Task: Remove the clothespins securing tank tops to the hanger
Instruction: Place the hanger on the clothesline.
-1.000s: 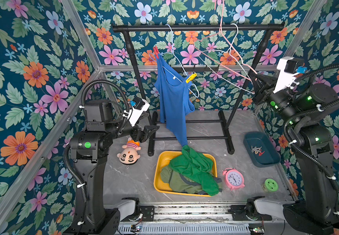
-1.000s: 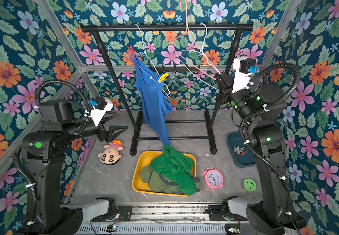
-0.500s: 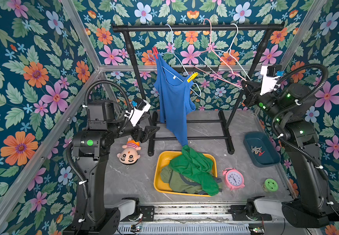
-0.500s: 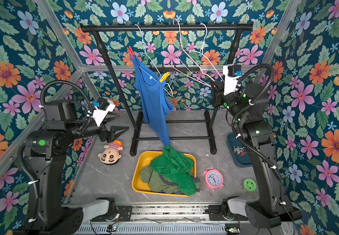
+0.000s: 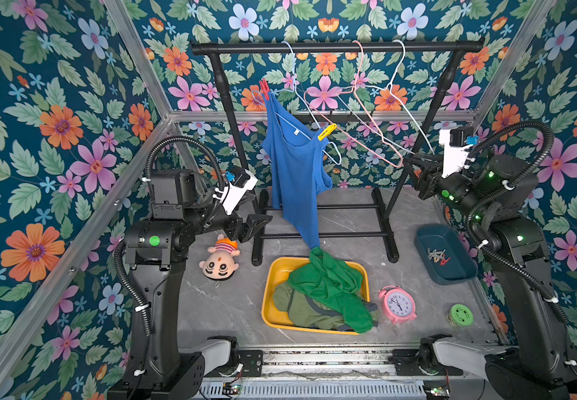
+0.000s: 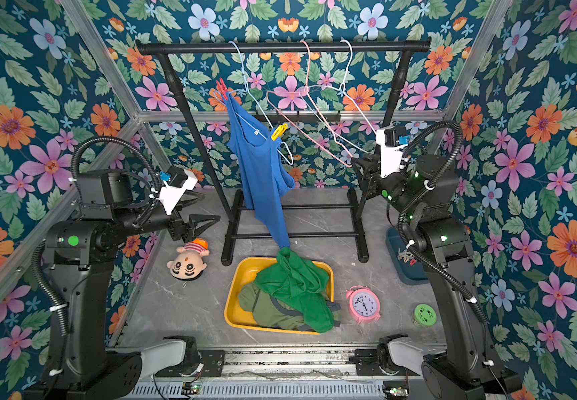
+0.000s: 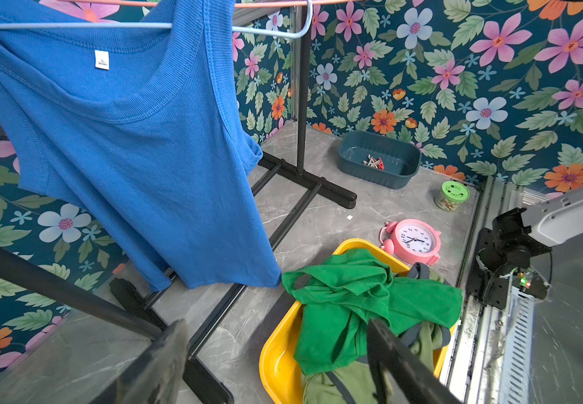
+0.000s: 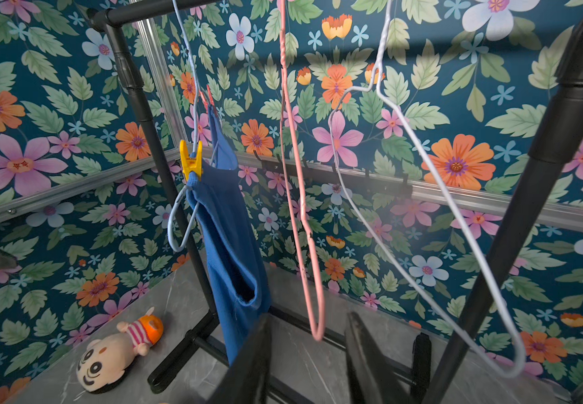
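A blue tank top (image 5: 295,180) hangs from a pale blue hanger (image 5: 300,100) on the black rack. A red clothespin (image 5: 263,88) pins its higher strap and a yellow clothespin (image 5: 326,132) its lower strap; the right wrist view shows both, yellow (image 8: 191,161) and red (image 8: 209,99). The green tank top (image 5: 328,287) and the olive one (image 5: 300,308) lie in a yellow tray (image 5: 266,304). My left gripper (image 5: 259,221) stands open and empty left of the blue top. My right gripper (image 8: 309,321) is open, with the pink hanger's (image 8: 297,175) lower corner hanging loose between its fingers.
A teal bin (image 5: 453,273) at the right holds several loose clothespins (image 5: 437,256). A doll (image 5: 219,261), a pink clock (image 5: 397,304) and a green-lidded jar (image 5: 461,314) lie on the table. An empty white hanger (image 5: 408,114) hangs near the rack's right post (image 5: 429,121).
My right arm has come down and a little left beside the rack's right post, and its jaws have parted. The empty hangers have swung back. The left arm has hardly moved.
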